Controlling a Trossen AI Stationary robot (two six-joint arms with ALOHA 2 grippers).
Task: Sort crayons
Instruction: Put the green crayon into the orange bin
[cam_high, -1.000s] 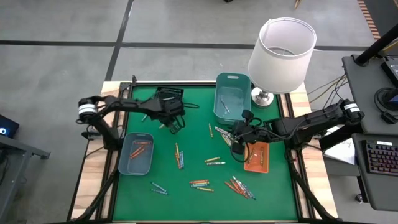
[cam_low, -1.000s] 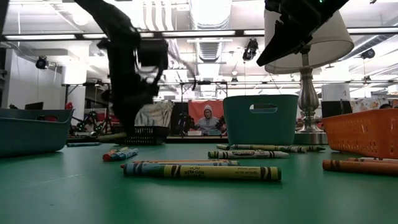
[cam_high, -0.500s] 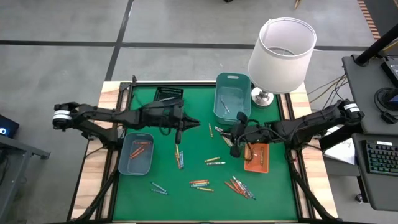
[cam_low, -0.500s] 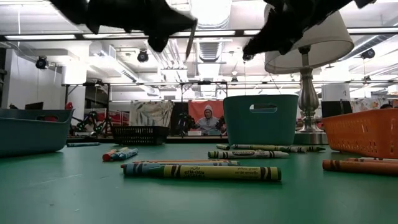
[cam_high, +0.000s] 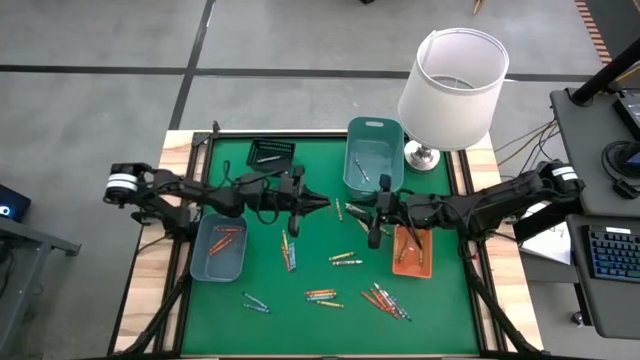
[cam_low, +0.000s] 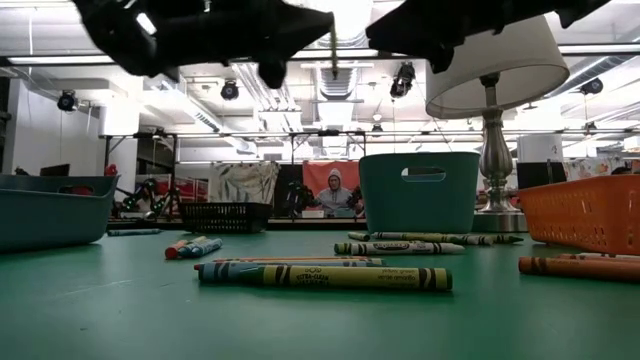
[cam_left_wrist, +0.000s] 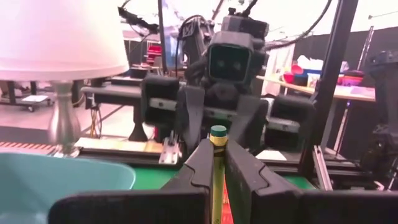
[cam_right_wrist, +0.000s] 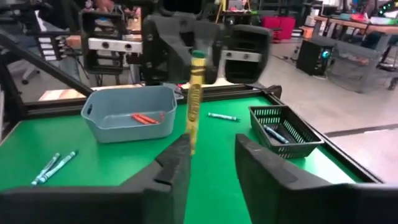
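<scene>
High view: the left claw (cam_high: 322, 204) and right claw (cam_high: 352, 208) are met beside the teal bin (cam_high: 374, 155). Left wrist view: a yellow crayon (cam_left_wrist: 217, 163) is clamped. Right wrist view: the fingers (cam_right_wrist: 180, 157) are spread, nothing held.

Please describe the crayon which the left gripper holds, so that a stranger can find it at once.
Start at the green table and find its middle, where the two arms meet. The left gripper holds a yellow crayon there, shut on it. Only this crayon is in the air; all others lie flat.

One yellow-green wax crayon (cam_right_wrist: 195, 93) hangs upright above the table; other thin paper-wrapped crayons (cam_high: 322, 296) lie scattered flat.
</scene>
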